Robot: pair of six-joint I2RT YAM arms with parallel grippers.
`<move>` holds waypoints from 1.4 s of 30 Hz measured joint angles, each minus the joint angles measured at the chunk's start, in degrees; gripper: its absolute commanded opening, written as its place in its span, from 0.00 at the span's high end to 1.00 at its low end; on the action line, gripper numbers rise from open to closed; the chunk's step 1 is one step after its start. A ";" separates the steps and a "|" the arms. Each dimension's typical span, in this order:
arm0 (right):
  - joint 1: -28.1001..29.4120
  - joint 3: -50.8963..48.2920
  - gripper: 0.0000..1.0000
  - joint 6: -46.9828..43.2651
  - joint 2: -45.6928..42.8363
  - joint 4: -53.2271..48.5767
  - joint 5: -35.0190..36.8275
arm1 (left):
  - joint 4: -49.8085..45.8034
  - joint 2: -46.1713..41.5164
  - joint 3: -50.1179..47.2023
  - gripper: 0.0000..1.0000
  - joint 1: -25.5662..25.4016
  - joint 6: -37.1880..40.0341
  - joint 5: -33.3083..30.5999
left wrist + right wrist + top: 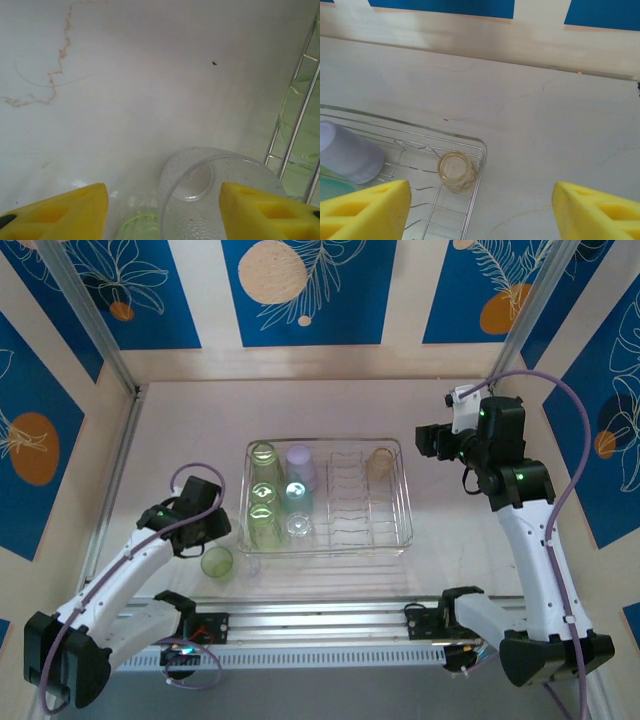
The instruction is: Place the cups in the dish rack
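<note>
The left gripper [163, 205] is part-open, with its yellow fingers [65, 215] on either side of a clear cup [215, 200]. The left finger is clear of the cup; whether the right finger touches it cannot be told. A green cup [137, 227] sits just beside the clear one, toward the left finger. The dish rack [300, 100] lies to this hand's right. The right gripper [481, 200] hangs wide and empty. Ahead and to its left an amber cup [455, 171] stands in the dish rack's corner, with a lilac cup [347, 152] farther left.

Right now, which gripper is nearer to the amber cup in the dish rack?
Right. The right gripper hangs just right of the amber cup; the left gripper sits beyond the opposite, near-left corner of the dish rack.
</note>
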 measured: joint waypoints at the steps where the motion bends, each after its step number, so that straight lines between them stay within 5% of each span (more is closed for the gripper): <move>1: 0.00 -0.33 0.24 0.00 -0.26 0.02 0.02 | 0.37 0.33 -0.07 0.41 0.00 0.24 0.39; 12: 0.00 -1.75 0.24 -0.02 -0.87 0.48 0.07 | 3.34 6.03 -0.28 0.54 0.00 3.15 1.18; 21: 0.00 -3.15 0.24 -0.22 -1.53 1.81 0.04 | 5.31 10.99 -0.44 0.86 0.00 4.79 0.55; 25: 0.00 -5.55 0.00 -1.62 -3.91 3.63 -0.59 | 6.43 11.93 0.11 1.00 0.02 4.76 -0.55; 30: 0.35 -10.01 0.01 -3.91 -8.24 6.34 -2.45 | 4.66 11.80 1.29 1.00 0.68 4.61 -3.91; 36: 0.76 -11.10 0.00 -2.80 -8.44 7.26 -5.95 | 0.48 1.38 3.41 1.00 2.69 2.43 -7.89; 42: -2.34 -5.46 0.07 2.91 -3.04 4.85 -15.85 | 5.81 -15.74 5.55 1.00 3.02 -1.90 -3.91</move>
